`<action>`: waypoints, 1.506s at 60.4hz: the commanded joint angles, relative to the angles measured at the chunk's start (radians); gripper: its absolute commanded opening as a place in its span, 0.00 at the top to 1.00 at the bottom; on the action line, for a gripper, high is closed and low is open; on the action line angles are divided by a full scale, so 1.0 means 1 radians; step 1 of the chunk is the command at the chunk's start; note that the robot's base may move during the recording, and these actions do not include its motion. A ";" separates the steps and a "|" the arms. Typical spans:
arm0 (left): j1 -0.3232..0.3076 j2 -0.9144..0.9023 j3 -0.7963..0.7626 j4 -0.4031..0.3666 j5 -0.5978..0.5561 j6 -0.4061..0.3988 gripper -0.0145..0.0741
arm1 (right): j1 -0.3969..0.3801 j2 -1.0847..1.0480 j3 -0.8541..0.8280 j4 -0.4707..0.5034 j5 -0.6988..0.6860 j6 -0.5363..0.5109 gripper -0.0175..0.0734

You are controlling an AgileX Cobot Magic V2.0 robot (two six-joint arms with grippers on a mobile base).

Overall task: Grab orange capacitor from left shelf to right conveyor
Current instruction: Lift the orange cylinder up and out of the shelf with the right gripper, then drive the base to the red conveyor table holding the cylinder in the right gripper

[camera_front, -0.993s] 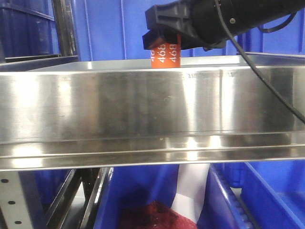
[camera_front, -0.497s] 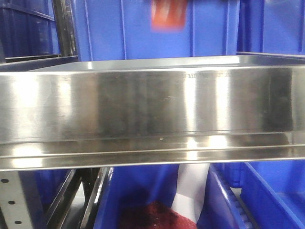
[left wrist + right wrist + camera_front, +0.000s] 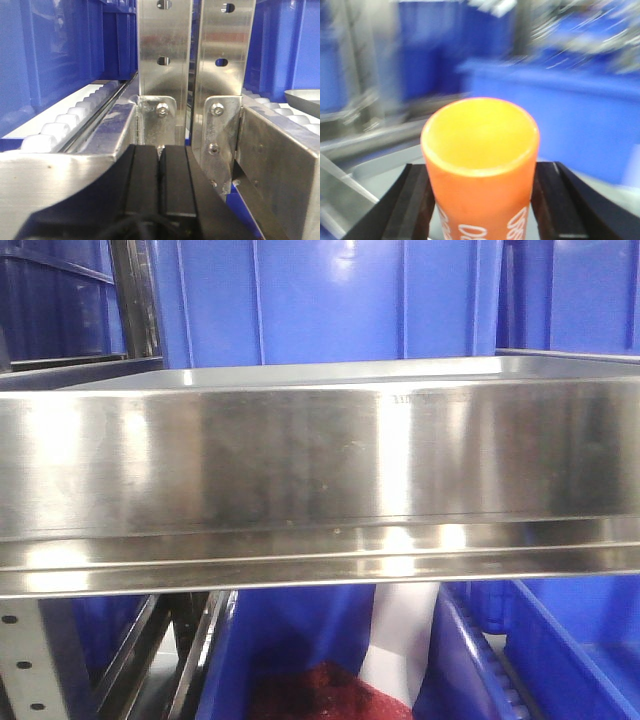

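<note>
The orange capacitor (image 3: pixel 480 150) fills the right wrist view, upright, with white digits low on its side. My right gripper (image 3: pixel 482 172) is shut on it, one black finger (image 3: pixel 415 200) pressed against each side. The background there is motion-blurred. The left shelf (image 3: pixel 320 460), shiny stainless steel with a tall front lip, spans the front view; neither the capacitor nor a gripper shows there. My left gripper (image 3: pixel 160 150) is shut and empty, its black pads together, in front of two perforated metal uprights (image 3: pixel 164 55). The right conveyor is out of view.
Blue plastic bins (image 3: pixel 330 300) stand behind the shelf and another bin (image 3: pixel 320 660) with red material sits below it. In the left wrist view, white roller tracks (image 3: pixel 65 122) run on either side, blue bins flank them, and a grey tray edge (image 3: pixel 302 97) shows at the right.
The right gripper lifted the orange capacitor off the shelf and up out of the front view. Half a second ago it was an orange blur at the top edge; now it is gone from that view.
</note>
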 commanded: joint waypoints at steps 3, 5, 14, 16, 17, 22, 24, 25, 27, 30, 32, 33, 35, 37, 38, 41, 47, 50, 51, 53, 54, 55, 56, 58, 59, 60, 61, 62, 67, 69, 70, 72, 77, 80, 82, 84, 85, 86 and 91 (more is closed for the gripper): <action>0.001 0.006 -0.008 -0.006 -0.084 0.000 0.95 | -0.001 -0.159 -0.024 0.002 0.151 -0.003 0.75; 0.001 0.006 -0.008 -0.006 -0.084 0.000 0.95 | -0.001 -0.199 -0.024 0.002 0.191 -0.003 0.75; 0.001 0.006 -0.008 -0.006 -0.084 0.000 0.95 | -0.001 -0.314 -0.024 0.002 0.262 -0.004 0.75; 0.001 0.006 -0.008 -0.006 -0.084 0.000 0.95 | -0.001 -0.329 -0.024 0.002 0.264 -0.004 0.75; 0.001 0.006 -0.008 -0.006 -0.084 0.000 0.95 | -0.001 -0.336 -0.024 0.002 0.264 -0.004 0.75; 0.001 0.006 -0.008 -0.006 -0.084 0.000 0.95 | -0.001 -0.353 -0.024 0.002 0.262 -0.005 0.75; 0.001 0.006 -0.008 -0.006 -0.084 0.000 0.95 | -0.001 -0.352 -0.024 0.002 0.262 -0.005 0.75; 0.001 0.006 -0.008 -0.006 -0.084 0.000 0.95 | -0.001 -0.352 -0.024 0.004 0.262 -0.005 0.75; 0.001 0.006 -0.008 -0.006 -0.084 0.000 0.95 | -0.001 -0.352 -0.024 0.005 0.262 -0.005 0.75; 0.001 0.006 -0.008 -0.006 -0.084 0.000 0.95 | -0.001 -0.352 -0.024 0.003 0.259 -0.005 0.75; 0.001 0.006 -0.008 -0.006 -0.084 0.000 0.95 | -0.001 -0.352 -0.024 0.003 0.260 -0.005 0.75; 0.001 0.006 -0.008 -0.006 -0.084 0.000 0.95 | -0.001 -0.352 -0.024 0.003 0.259 -0.005 0.75; 0.001 0.006 -0.008 -0.006 -0.084 0.000 0.95 | -0.001 -0.352 -0.024 0.003 0.256 -0.005 0.75; 0.001 0.006 -0.008 -0.006 -0.084 0.000 0.95 | -0.001 -0.352 -0.024 0.003 0.256 -0.005 0.75; 0.001 0.006 -0.008 -0.006 -0.084 0.000 0.95 | -0.001 -0.352 -0.024 0.003 0.256 -0.005 0.75; 0.001 0.006 -0.008 -0.006 -0.084 0.000 0.95 | -0.001 -0.352 -0.024 0.003 0.256 -0.005 0.75; 0.001 0.006 -0.008 -0.006 -0.084 0.000 0.95 | -0.001 -0.352 -0.024 0.003 0.256 -0.005 0.75; 0.001 0.006 -0.008 -0.006 -0.084 0.000 0.95 | -0.001 -0.352 -0.024 0.003 0.256 -0.005 0.75; 0.001 0.006 -0.008 -0.006 -0.084 0.000 0.95 | -0.001 -0.352 -0.024 0.003 0.256 -0.005 0.75; 0.001 0.006 -0.008 -0.006 -0.084 0.000 0.95 | -0.001 -0.352 -0.024 0.003 0.256 -0.005 0.75; 0.001 0.006 -0.008 -0.006 -0.084 0.000 0.95 | -0.001 -0.352 -0.024 0.003 0.256 -0.005 0.75; 0.001 0.006 -0.008 -0.006 -0.084 0.000 0.95 | -0.001 -0.352 -0.024 0.003 0.256 -0.005 0.75; 0.001 0.006 -0.008 -0.006 -0.084 0.000 0.95 | -0.001 -0.352 -0.024 0.003 0.256 -0.005 0.75; 0.001 0.006 -0.008 -0.006 -0.084 0.000 0.95 | -0.001 -0.352 -0.024 0.003 0.256 -0.005 0.75; 0.001 0.006 -0.008 -0.006 -0.084 0.000 0.95 | -0.002 -0.352 -0.024 0.003 0.256 -0.005 0.75; 0.001 0.006 -0.008 -0.006 -0.084 0.000 0.95 | -0.002 -0.352 -0.024 0.003 0.256 -0.005 0.75; 0.001 0.006 -0.008 -0.006 -0.084 -0.007 0.95 | -0.002 -0.352 -0.024 0.003 0.256 -0.005 0.75; 0.001 0.006 -0.008 -0.006 -0.084 0.000 0.95 | -0.002 -0.352 -0.024 0.003 0.256 -0.005 0.75; 0.001 0.006 -0.008 -0.006 -0.084 0.000 0.95 | 0.000 -0.352 -0.024 0.003 0.256 -0.005 0.75; 0.001 0.006 -0.008 -0.006 -0.084 0.000 0.95 | 0.000 -0.352 -0.024 0.003 0.256 -0.005 0.75; 0.001 0.006 -0.008 -0.006 -0.084 0.000 0.95 | 0.000 -0.352 -0.024 0.003 0.256 -0.005 0.75; 0.001 0.006 -0.008 -0.006 -0.084 0.000 0.95 | 0.000 -0.352 -0.024 0.003 0.256 -0.005 0.75; 0.001 0.006 -0.008 -0.006 -0.084 0.000 0.95 | 0.000 -0.352 -0.024 0.003 0.256 -0.005 0.75; 0.001 0.006 -0.008 -0.006 -0.084 0.000 0.95 | 0.000 -0.352 -0.024 0.003 0.256 -0.005 0.75; 0.001 0.006 -0.008 -0.006 -0.084 0.000 0.95 | 0.000 -0.352 -0.024 0.003 0.256 -0.005 0.75; 0.001 0.006 -0.008 -0.006 -0.084 0.000 0.95 | 0.000 -0.352 -0.024 0.003 0.256 -0.005 0.75; 0.001 0.006 -0.008 -0.006 -0.084 0.000 0.95 | 0.000 -0.352 -0.024 0.003 0.256 -0.005 0.75; 0.001 0.006 -0.008 -0.006 -0.084 0.000 0.95 | 0.000 -0.352 -0.024 0.003 0.256 -0.005 0.75; 0.001 0.006 -0.008 -0.006 -0.084 0.000 0.95 | 0.000 -0.352 -0.024 0.003 0.256 -0.005 0.75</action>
